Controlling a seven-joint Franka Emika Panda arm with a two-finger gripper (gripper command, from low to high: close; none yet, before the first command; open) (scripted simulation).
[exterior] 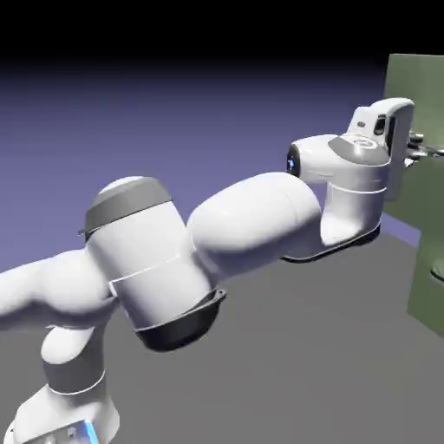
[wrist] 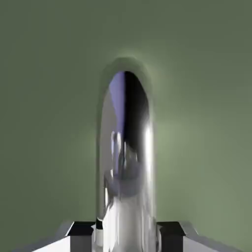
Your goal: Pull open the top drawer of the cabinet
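The olive-green cabinet (exterior: pixel 427 299) stands at the exterior view's right edge. Its top drawer (exterior: pixel 414 87) juts out toward the arm, past the lower front. My gripper (exterior: pixel 417 147) is level with the drawer's thin silvery bar handle (exterior: pixel 432 153) and right at it. In the hand view the drawer's green front (wrist: pixel 44 98) fills the picture. The handle (wrist: pixel 126 147) runs up the middle between my two grey fingertips (wrist: pixel 81 231). They sit tight against its two sides, so my gripper (wrist: pixel 126 231) is shut on the handle.
The lower drawer front shows a small pale handle (exterior: pixel 438 273) at the right edge. A grey table top (exterior: pixel 329 364) spreads under the arm, whose white links (exterior: pixel 251 217) stretch from the lower left toward the cabinet.
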